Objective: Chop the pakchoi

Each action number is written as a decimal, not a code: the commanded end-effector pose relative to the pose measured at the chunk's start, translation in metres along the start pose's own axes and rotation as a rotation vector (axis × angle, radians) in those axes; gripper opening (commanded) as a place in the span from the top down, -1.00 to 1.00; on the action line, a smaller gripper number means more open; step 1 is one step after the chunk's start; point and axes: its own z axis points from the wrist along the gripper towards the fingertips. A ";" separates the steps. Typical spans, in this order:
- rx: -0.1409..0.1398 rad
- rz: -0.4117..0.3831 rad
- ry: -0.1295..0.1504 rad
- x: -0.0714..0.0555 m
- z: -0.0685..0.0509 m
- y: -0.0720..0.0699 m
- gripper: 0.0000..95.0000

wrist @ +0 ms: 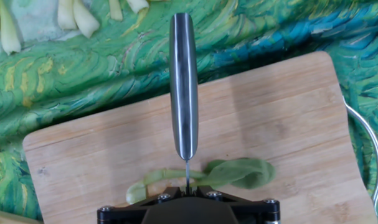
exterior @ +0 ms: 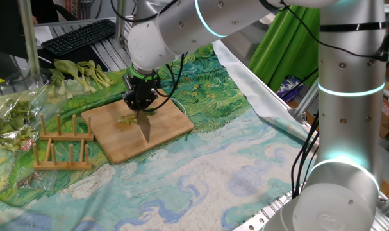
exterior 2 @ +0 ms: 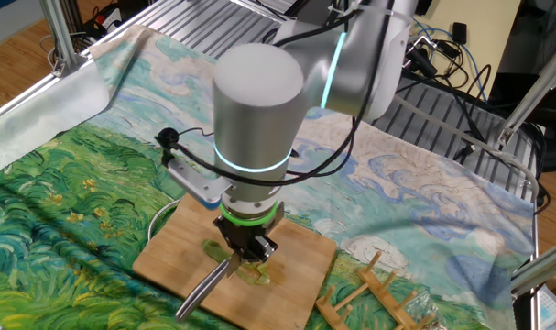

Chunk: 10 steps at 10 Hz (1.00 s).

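Note:
A small green pakchoi (wrist: 238, 173) leaf with a pale stem lies on the bamboo cutting board (wrist: 288, 112), right under my hand. My gripper (wrist: 187, 190) is shut on a steel knife (wrist: 184, 81), which points away from the hand over the board. In one fixed view the gripper (exterior: 141, 106) stands over the board (exterior: 165, 128), the knife (exterior: 145, 128) reaches down to the wood, and the pakchoi (exterior: 125, 119) lies beside the blade. In the other fixed view the pakchoi (exterior 2: 250, 270) shows just below the gripper (exterior 2: 248, 249). Whether the leaf is cut cannot be told.
A bunch of whole pale-stemmed stalks (exterior: 82, 72) lies behind the board. Plastic-wrapped greens (exterior: 11, 112) and a wooden rack (exterior: 59, 144) sit to its left. A keyboard (exterior: 79, 35) is at the back. A thin metal handle (wrist: 369, 143) curves out from the board's right edge.

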 end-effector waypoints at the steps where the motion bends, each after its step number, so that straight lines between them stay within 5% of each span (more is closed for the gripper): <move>1: -0.002 0.003 0.005 -0.009 0.009 0.001 1.00; 4: 0.012 0.008 0.019 -0.009 0.009 0.002 1.00; 10: 0.011 0.028 -0.015 0.011 0.003 0.005 1.00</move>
